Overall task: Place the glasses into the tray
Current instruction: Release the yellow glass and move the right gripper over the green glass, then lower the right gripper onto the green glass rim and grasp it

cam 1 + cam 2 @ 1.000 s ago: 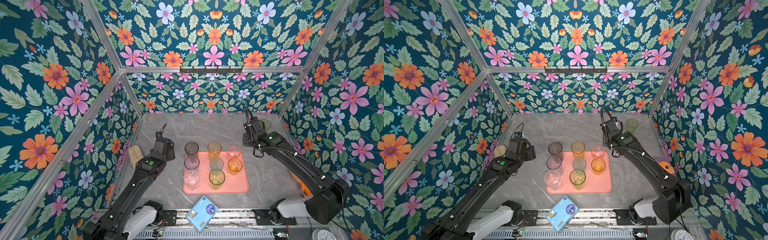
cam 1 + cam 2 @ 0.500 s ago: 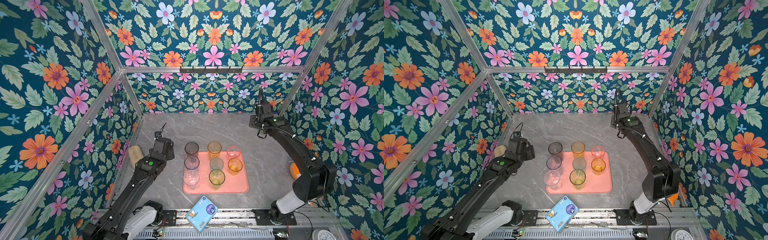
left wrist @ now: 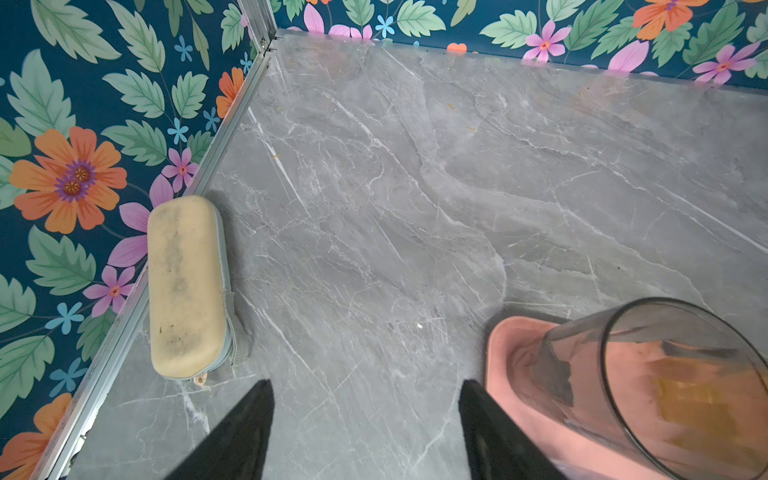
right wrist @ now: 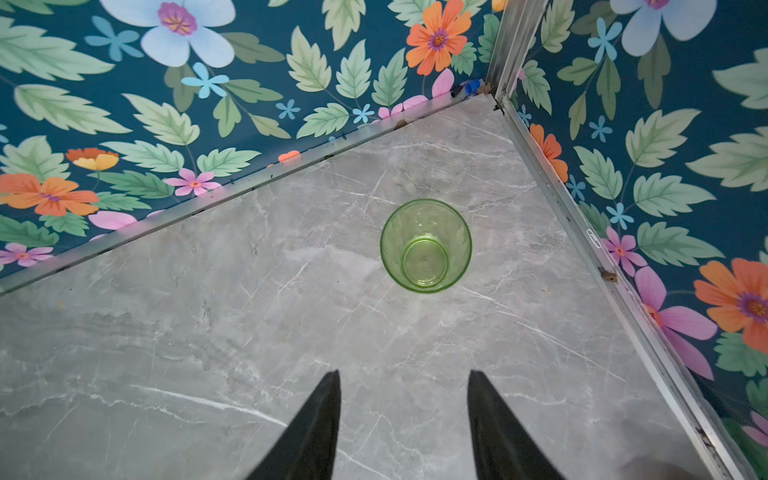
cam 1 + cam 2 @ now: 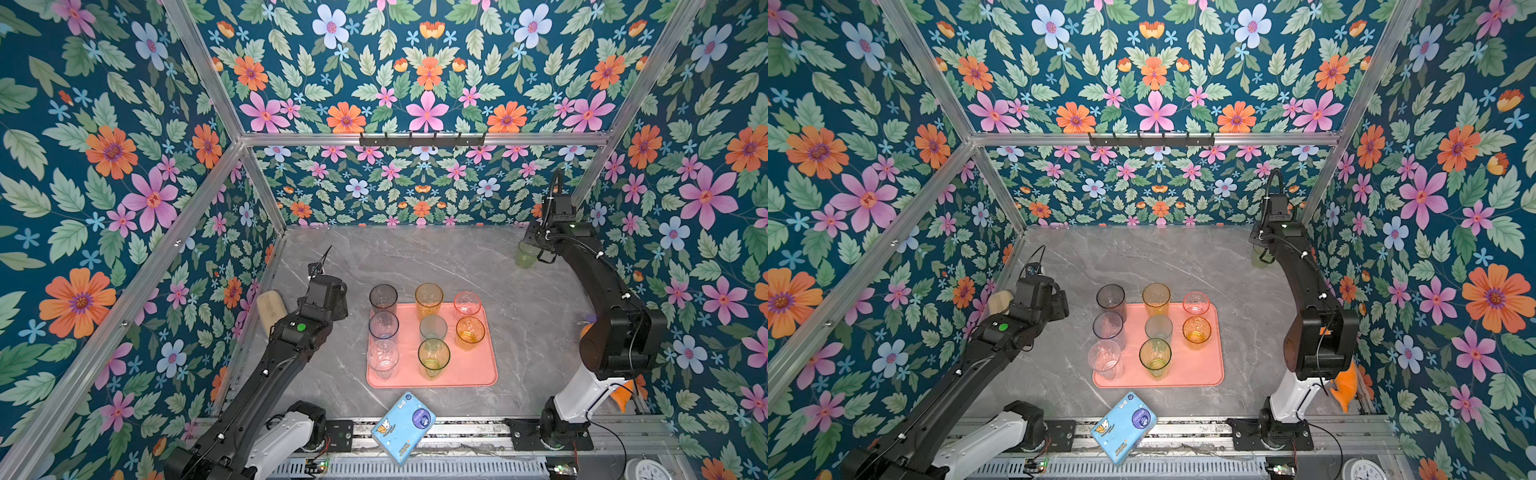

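Right wrist view: the yellow-green glass (image 4: pixel 426 245) stands upright on the worktop (image 4: pixel 208 332) near the far corner, just ahead of the right pincer (image 4: pixel 404 374), which is spread and empty. This looks like the reach-to-grasp step. Next, lower, pinch the glass and carry it to the tray (image 5: pixel 469 374). The left pincer (image 3: pixel 365 382) hangs spread and empty.

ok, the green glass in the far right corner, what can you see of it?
The green glass is a small translucent yellow-green tumbler, glass or plastic by its look, rim wider than base. It stands upright and empty on the grey marbled table near the far right corner, well away from the tray. Nothing touches it; the right gripper is open, short of it.
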`<state>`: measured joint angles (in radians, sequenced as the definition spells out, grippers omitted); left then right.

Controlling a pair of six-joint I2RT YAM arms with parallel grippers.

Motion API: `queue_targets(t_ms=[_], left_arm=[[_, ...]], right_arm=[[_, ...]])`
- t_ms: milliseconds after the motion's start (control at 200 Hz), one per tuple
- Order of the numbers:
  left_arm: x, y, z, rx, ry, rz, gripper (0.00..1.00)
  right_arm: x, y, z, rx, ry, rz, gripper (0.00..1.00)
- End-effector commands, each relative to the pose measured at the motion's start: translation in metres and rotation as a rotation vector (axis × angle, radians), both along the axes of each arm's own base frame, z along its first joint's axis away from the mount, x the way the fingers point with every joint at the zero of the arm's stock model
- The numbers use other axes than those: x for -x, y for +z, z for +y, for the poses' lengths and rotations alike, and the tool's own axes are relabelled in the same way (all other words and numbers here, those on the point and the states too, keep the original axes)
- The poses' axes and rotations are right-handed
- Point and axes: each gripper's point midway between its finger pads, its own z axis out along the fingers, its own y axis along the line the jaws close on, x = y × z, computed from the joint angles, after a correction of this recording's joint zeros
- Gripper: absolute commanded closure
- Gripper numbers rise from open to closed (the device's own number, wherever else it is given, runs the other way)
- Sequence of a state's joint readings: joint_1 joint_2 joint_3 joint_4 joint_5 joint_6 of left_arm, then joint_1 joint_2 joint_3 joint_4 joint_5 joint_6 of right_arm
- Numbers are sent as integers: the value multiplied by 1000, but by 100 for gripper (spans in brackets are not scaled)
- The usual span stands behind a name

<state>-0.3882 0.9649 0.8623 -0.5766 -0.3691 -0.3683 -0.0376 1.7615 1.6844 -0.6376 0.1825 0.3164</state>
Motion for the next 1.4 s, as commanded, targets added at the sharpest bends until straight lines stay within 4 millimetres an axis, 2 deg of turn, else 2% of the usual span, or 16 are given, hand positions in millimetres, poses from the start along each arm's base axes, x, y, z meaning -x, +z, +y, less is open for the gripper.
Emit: queue_targets(t_ms=[0, 165, 475, 700, 920, 1395], left_arm=[[0, 3, 3, -2, 14, -12, 27], [0, 2, 2, -3, 12, -8, 27], [-1, 1, 1, -3, 10, -4, 27], [0, 0, 1, -1, 10, -2, 27], [-1, -1, 0, 1, 7, 2, 27], [-1, -2, 0, 3, 7, 4, 27]], right_arm=[[-9, -11, -10, -78, -19, 0, 48], [-16, -35, -35, -168, -75, 25, 48], [-28, -68, -55, -219, -120, 99, 48], [-35, -90, -60, -216, -138, 158, 46], [-39, -108, -64, -220, -149, 191, 37], [-48, -125, -64, -243, -158, 229, 36]])
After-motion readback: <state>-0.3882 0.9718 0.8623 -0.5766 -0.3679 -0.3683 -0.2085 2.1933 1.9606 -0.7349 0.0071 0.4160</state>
